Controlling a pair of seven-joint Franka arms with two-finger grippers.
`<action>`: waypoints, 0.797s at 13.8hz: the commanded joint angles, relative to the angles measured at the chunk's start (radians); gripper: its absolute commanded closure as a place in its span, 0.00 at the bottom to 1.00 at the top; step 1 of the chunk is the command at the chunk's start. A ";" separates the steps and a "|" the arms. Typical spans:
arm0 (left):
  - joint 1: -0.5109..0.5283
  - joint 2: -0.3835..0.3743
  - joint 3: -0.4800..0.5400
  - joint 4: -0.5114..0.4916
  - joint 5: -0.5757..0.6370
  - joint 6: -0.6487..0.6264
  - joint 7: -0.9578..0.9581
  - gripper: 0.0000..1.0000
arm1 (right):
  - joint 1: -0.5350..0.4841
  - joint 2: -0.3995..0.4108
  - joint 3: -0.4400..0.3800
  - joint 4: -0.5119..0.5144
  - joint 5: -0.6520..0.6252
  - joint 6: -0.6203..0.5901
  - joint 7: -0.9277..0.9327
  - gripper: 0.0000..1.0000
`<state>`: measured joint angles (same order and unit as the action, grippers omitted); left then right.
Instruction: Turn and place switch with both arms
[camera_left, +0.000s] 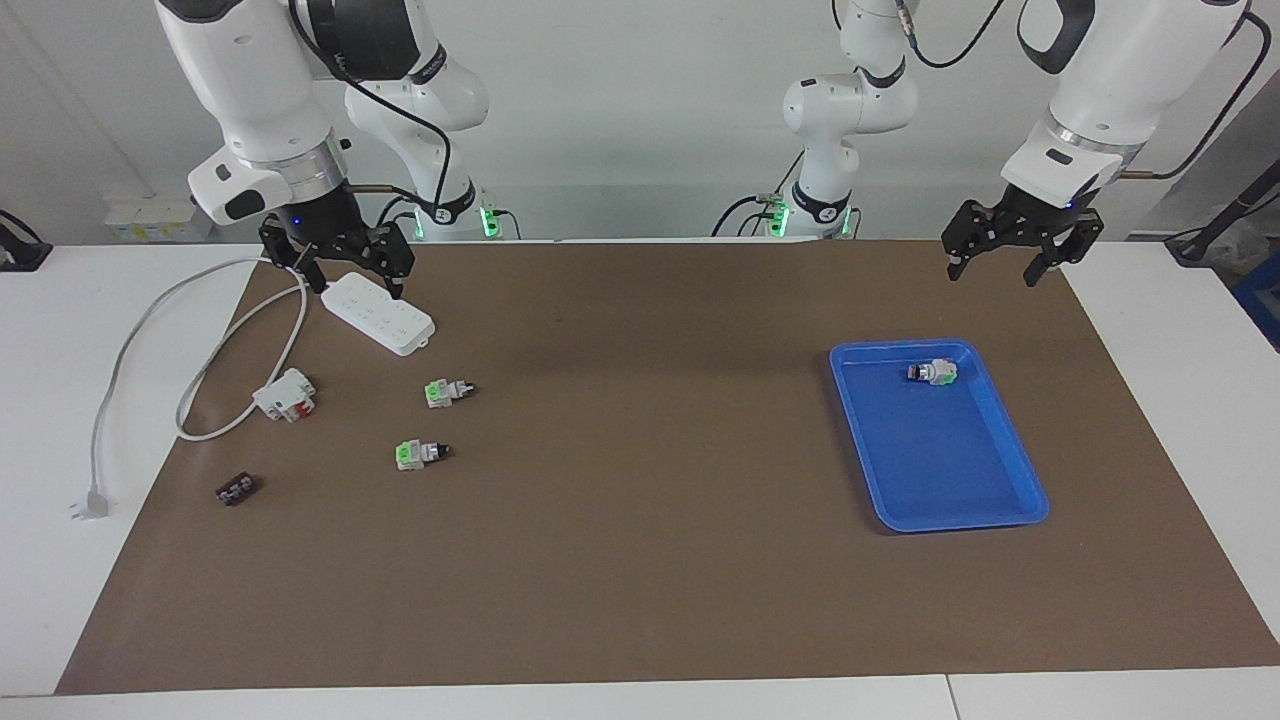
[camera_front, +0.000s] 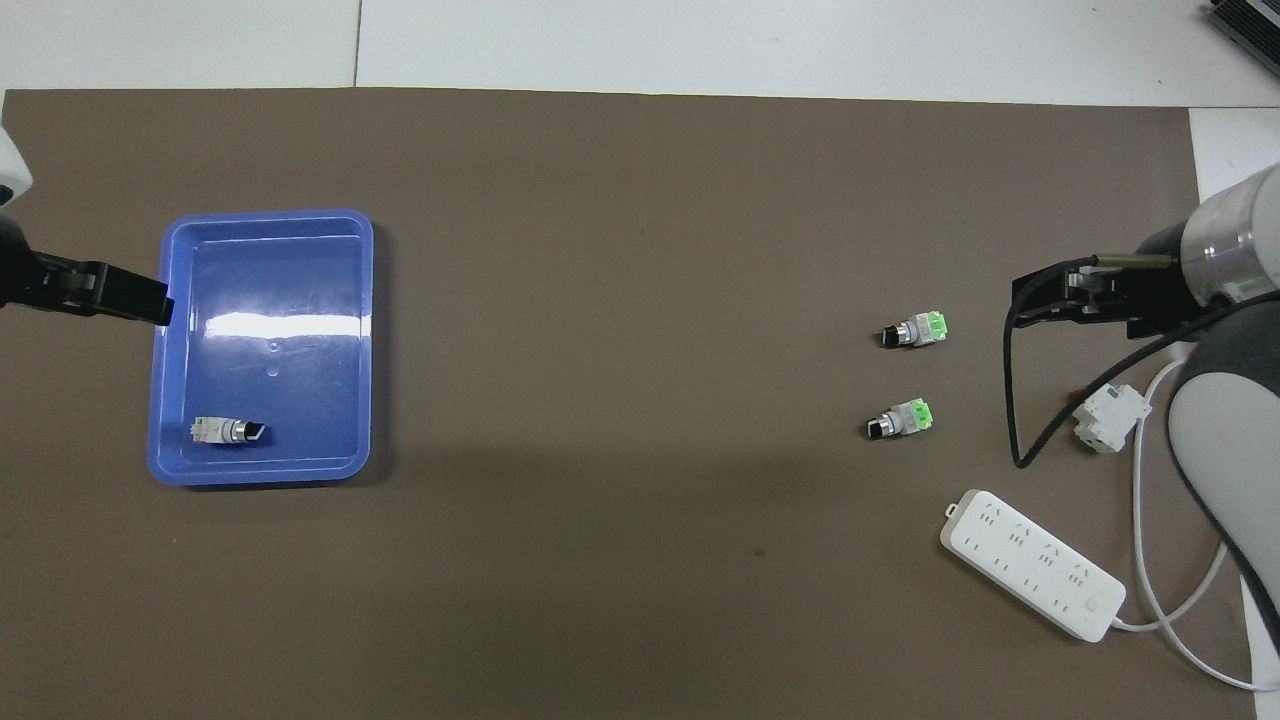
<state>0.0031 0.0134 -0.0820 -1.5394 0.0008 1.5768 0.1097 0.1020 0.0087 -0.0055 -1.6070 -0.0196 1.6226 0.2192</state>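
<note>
Two switches lie on the brown mat, one (camera_left: 448, 391) nearer the robots, the other (camera_left: 421, 454) at its seven o'clock; a third (camera_left: 932, 372) rests in the blue tray (camera_left: 1010, 440). Each looks light, rigid and slick, best pinched across its grey body. The right gripper (camera_left: 345, 268) hovers over the brown mat, jaws wide; the left gripper (camera_left: 1000, 257) waits near the tray, jaws wide.

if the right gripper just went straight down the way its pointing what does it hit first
Probably the brown mat: the right gripper hangs open, fingers down, over the mat near the loose switches. Depth is unclear, so it might land on a switch.
</note>
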 joint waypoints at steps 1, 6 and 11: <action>-0.006 -0.012 0.008 -0.007 0.002 0.000 -0.009 0.02 | -0.005 -0.021 0.001 -0.025 0.018 0.017 -0.014 0.00; -0.008 -0.013 0.008 -0.008 0.002 -0.006 -0.013 0.02 | -0.005 -0.019 0.001 -0.030 0.018 0.025 -0.093 0.00; -0.008 -0.013 0.010 -0.013 0.004 0.000 -0.012 0.02 | -0.036 -0.009 0.001 -0.053 0.020 0.077 -0.583 0.00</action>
<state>0.0037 0.0134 -0.0795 -1.5405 0.0009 1.5767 0.1083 0.0926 0.0093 -0.0066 -1.6279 -0.0196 1.6642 -0.1751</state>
